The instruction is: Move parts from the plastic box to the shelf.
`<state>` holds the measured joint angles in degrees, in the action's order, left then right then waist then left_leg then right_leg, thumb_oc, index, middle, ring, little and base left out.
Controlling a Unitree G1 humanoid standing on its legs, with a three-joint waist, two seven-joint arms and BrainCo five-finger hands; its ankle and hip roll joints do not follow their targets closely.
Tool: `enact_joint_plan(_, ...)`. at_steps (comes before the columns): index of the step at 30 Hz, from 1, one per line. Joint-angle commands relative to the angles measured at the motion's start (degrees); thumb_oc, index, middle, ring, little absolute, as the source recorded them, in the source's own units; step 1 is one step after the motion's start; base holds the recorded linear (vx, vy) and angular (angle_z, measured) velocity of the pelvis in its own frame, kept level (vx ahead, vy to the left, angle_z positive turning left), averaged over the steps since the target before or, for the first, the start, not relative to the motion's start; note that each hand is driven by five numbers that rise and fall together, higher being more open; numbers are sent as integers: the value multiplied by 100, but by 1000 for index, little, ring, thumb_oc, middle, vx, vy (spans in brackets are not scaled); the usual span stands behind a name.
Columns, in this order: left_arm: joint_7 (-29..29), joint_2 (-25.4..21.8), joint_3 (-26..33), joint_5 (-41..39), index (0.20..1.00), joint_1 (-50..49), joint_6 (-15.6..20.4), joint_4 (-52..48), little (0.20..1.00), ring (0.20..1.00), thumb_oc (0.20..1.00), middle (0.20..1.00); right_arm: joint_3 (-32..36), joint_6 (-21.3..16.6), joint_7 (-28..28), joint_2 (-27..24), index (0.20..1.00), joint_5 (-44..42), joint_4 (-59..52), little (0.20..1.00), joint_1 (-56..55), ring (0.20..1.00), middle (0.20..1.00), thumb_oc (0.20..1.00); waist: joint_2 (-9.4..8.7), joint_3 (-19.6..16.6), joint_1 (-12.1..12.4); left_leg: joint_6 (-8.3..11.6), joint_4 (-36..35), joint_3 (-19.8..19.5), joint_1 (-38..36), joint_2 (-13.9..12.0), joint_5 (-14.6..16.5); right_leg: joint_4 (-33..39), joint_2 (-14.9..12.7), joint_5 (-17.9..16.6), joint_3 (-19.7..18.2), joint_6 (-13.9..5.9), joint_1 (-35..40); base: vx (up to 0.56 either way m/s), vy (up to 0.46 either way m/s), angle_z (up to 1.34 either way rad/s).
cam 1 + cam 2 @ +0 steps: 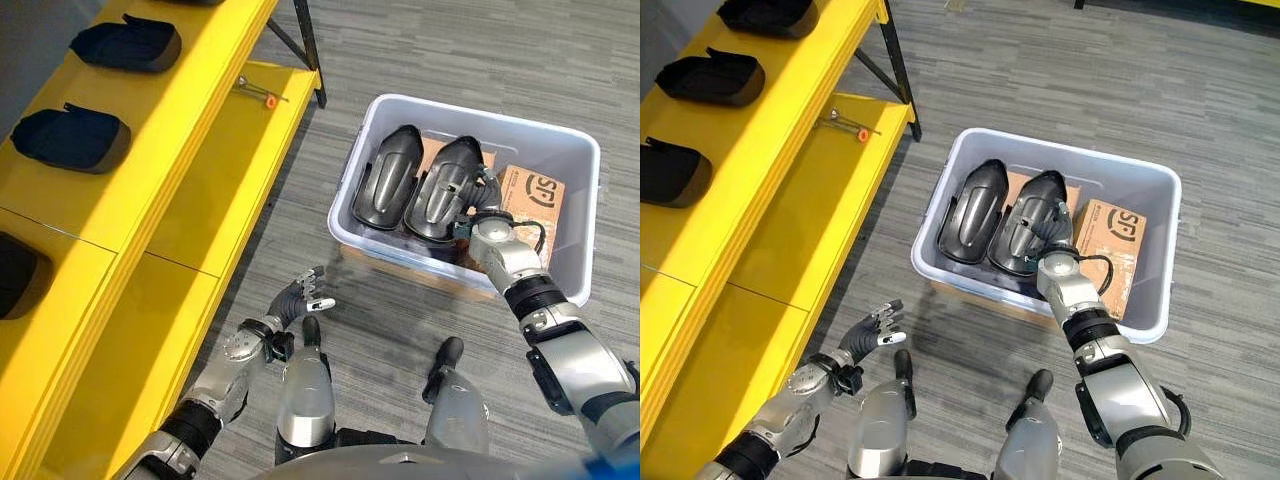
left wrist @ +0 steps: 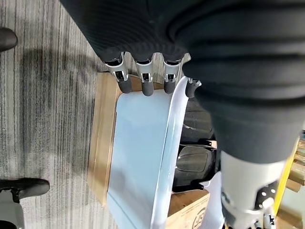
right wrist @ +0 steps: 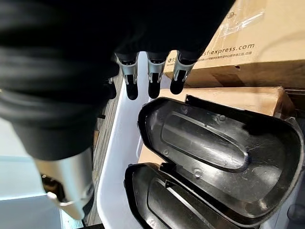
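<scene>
A pale plastic box [image 1: 480, 115] stands on a cardboard carton. Two black shell parts lie side by side in it, the left part [image 1: 388, 178] and the right part [image 1: 445, 188]. My right hand [image 1: 486, 212] reaches into the box at the right part's near end. Its fingers [image 3: 151, 82] hang straight just over that part [image 3: 214, 143] and hold nothing. My left hand [image 1: 300, 296] hovers open above the floor between the box and the yellow shelf [image 1: 200, 110], fingers [image 2: 147, 85] relaxed toward the box wall [image 2: 138, 157].
Four black parts lie on the shelf's upper level: one at the far end [image 1: 128, 45], two in the middle [image 1: 72, 138], one nearest me [image 1: 20, 275]. A small tool [image 1: 258, 92] lies on the lower level. A cardboard carton [image 1: 535, 195] sits in the box's right side.
</scene>
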<state>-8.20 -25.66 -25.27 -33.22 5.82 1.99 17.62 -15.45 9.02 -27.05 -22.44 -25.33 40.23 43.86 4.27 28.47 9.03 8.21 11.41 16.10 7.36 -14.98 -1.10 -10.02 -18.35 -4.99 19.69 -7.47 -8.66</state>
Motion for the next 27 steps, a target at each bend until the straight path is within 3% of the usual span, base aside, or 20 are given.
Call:
enact_joint_plan(1,86,-77,-200,-130,1000,-143,128,-100,1000,1000,1000,1000,47,-328,-256,-35,1000,233,-14,1000,508,1000,1000,1000,-16,-139,173,-220,175,212,174,-44,-83,-896,-426,600,467,-188,97,-129,28,3)
enact_joint_plan(7,107,4,-287,-447,1000,-24,111,-102,1000,1000,1000,1000,-30,-237,-354,-78,1000,88,190,1000,772,1000,1000,1000,22,127,234,-220,238,158,442,-48,-138,-1064,-482,603,453,-199,-192,-71,15,3)
enact_joint_plan(11,204,21,-316,-439,1000,43,104,-155,1000,1000,1000,1000,-21,-228,-662,-101,1000,199,307,1000,807,1000,1000,1000,39,132,235,-230,241,158,639,-43,-163,-1114,-497,583,438,-205,-415,-49,18,3)
enact_joint_plan(19,415,130,-412,-480,1000,121,169,-111,1000,1000,1000,1000,69,-646,-1424,-20,1000,784,55,1000,713,1000,1000,1000,71,132,119,-256,242,232,859,-28,-147,-1172,-496,553,337,-220,-774,-24,32,0)
enact_joint_plan(27,377,279,-498,-554,1000,189,64,-46,1000,1000,1000,1000,58,-548,-1632,102,1000,920,-257,1000,449,1000,1000,1000,85,132,-11,-268,214,296,933,-11,-125,-1135,-491,514,254,-233,-937,-14,28,-7)
